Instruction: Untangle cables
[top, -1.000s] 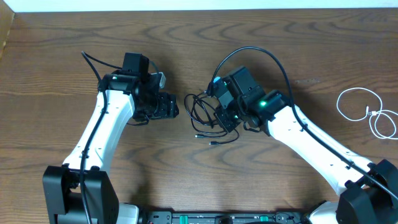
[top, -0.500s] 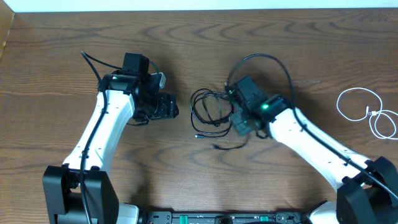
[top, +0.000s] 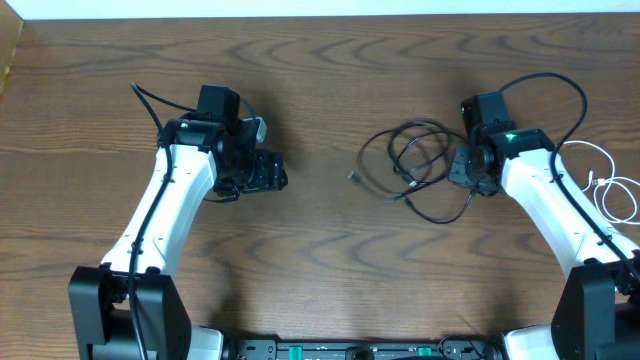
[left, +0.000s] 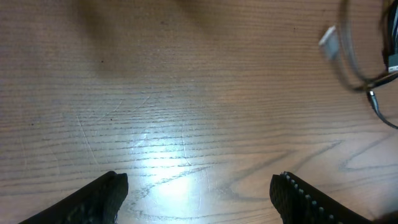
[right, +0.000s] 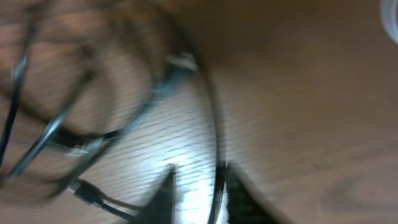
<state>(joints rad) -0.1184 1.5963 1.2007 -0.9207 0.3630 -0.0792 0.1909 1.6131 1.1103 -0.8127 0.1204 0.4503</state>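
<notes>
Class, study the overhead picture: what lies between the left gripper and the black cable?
Nothing but bare wooden table lies between the left gripper and the black cable. The overhead view shows this, and the left wrist view agrees.

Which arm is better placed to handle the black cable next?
Right. The right end effector straddles the black cable; the left end effector hangs open over bare table, apart from it.

Overhead straight down on the whole table (top: 320, 290); wrist views low, close; black cable (top: 420, 165) in all three.
</notes>
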